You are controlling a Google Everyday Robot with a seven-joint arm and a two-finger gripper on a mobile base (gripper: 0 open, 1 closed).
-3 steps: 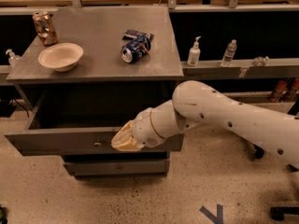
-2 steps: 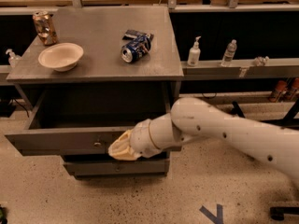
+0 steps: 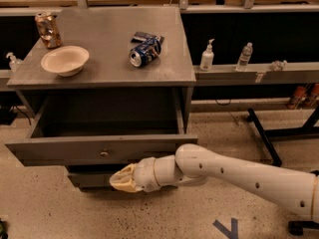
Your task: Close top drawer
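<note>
The top drawer (image 3: pixel 60 149) of the grey cabinet stands pulled far out, its inside dark and open to view. Its flat grey front has a small metal knob (image 3: pixel 103 154) at centre. My gripper (image 3: pixel 119 179) sits at the end of the white arm (image 3: pixel 224 171), just below the drawer front and a little right of the knob, in front of the lower drawers. It points left and is not touching the knob.
On the cabinet top (image 3: pixel 107 49) lie a beige bowl (image 3: pixel 65 60), a crushed blue can (image 3: pixel 144 50) and an upright can (image 3: pixel 48 30). A shelf (image 3: pixel 259 71) at right holds bottles. A black frame leg (image 3: pixel 261 136) lies on the floor at right.
My gripper has moved down and left, from level with the drawer front to just below it. The drawer stays open by the same amount.
</note>
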